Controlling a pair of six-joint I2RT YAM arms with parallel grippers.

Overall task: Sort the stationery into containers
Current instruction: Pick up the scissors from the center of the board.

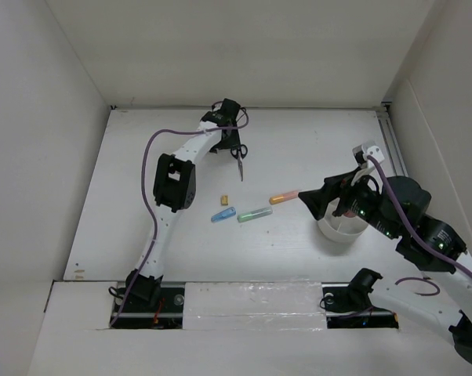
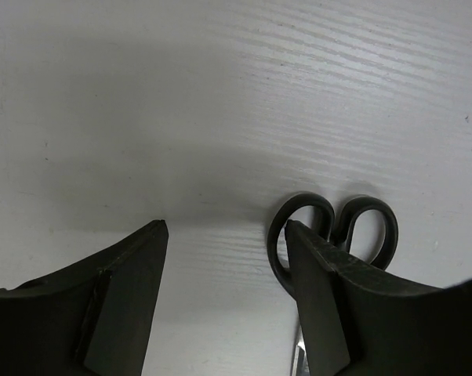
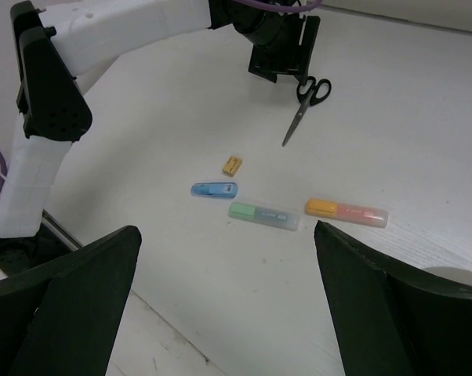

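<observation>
Left gripper (image 2: 226,231) is about half open, closing and empty: mostly bare table (image 2: 220,94) shows between the 2 fingers. One side of a scissors (image 2: 335,221) handle loop is in the gap. The scissors lie flat under the finger on the right of the left wrist view, and that finger covers part of 1 handle loop. In the top view they sit at the far side of the table, blades pointing toward the near edge and away from the wall.

Step in hand looks like picking up the scissors, so close now, you'd pinch the side of the handle loop.
- Keep the side of the loop between the fingers.
- Go low. They are thin and flat, so the fingertips should nearly touch the table.
- Grip the side of the handle loop, not the blades, which would likely slip or swing open.
- Lift straight up and check for dangling before moving.

Right gripper (image 3: 226,233) is wide open and holds nothing. In the top view it hangs over the white cup (image 1: 338,231). Keep it off the rim, since a nudge could shift the cup.

Lying loose mid-table, well apart from the cup: 1 orange marker (image 3: 346,211), 1 green marker (image 3: 263,215), 1 blue marker (image 3: 214,189), 1 yellow block (image 3: 232,164). Can't tell what's inside the cup.
</observation>
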